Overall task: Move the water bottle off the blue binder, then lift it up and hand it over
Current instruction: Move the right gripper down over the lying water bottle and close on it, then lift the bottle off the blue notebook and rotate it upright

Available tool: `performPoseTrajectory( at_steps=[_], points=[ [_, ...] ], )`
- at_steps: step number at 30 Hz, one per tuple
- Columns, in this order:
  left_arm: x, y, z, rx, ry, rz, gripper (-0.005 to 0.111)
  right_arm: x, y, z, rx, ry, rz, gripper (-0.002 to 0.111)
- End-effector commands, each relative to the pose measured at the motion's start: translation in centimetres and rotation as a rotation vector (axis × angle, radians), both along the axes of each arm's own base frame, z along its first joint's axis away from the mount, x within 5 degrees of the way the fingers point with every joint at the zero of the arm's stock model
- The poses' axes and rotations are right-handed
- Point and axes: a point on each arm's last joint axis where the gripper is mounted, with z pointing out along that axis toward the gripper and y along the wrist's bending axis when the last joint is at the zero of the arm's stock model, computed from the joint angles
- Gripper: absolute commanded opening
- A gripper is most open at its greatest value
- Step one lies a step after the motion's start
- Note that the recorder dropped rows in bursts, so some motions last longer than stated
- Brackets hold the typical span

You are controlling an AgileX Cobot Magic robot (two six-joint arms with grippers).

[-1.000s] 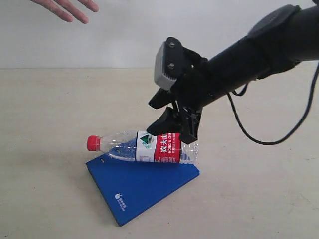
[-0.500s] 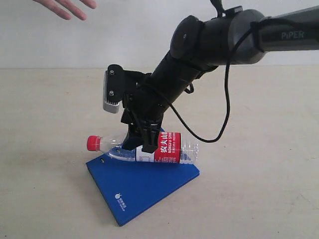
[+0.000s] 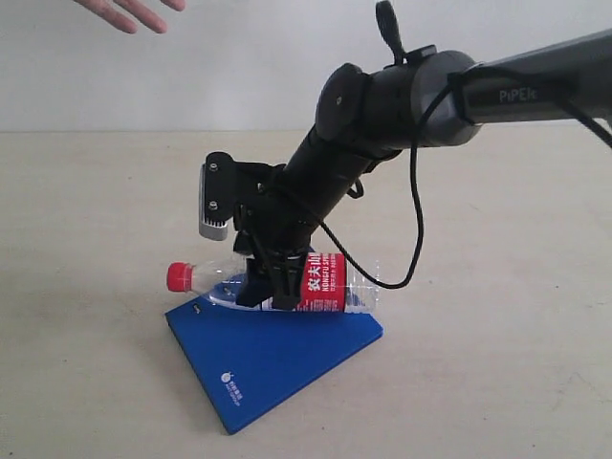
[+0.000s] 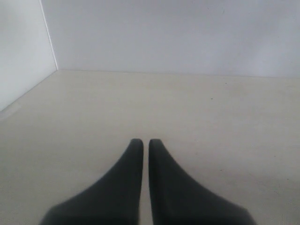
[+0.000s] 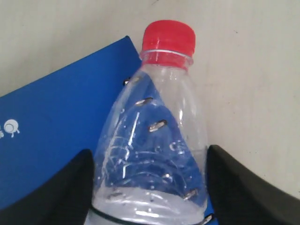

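A flat bright-blue ring binder point(image 3: 273, 359) lies nearest me on the beige table point(image 3: 497, 363), and a clear plastic water bottle point(image 3: 330, 284) rests on its side along the binder's far edge. The right gripper point(image 3: 268, 295) straddles the bottle there, a black finger on each flank; I cannot tell if they squeeze. Well beyond the binder hangs a bare hand point(image 3: 129, 11); the left gripper point(image 4: 141, 143) is pressed together over bare table.

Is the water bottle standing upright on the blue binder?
No, the water bottle lies on its side across the blue binder.
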Motion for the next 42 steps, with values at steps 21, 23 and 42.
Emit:
performPoseTrajectory(
  at_steps=[21, 23, 42],
  points=[
    [0.0, 0.0, 0.0, 0.007, -0.007, -0.008, 0.004, 1.6, -2.4, 4.7, 0.154, 0.027, -0.249, 0.0],
    [0.0, 0.0, 0.0, 0.007, -0.007, -0.008, 0.004, 1.9, -3.6, 5.9, 0.163, 0.03, -0.26, 0.0],
    [0.0, 0.0, 0.0, 0.007, -0.007, -0.008, 0.004, 2.6, -21.6, 8.0, 0.835, 0.006, -0.703, 0.0]
  ],
)
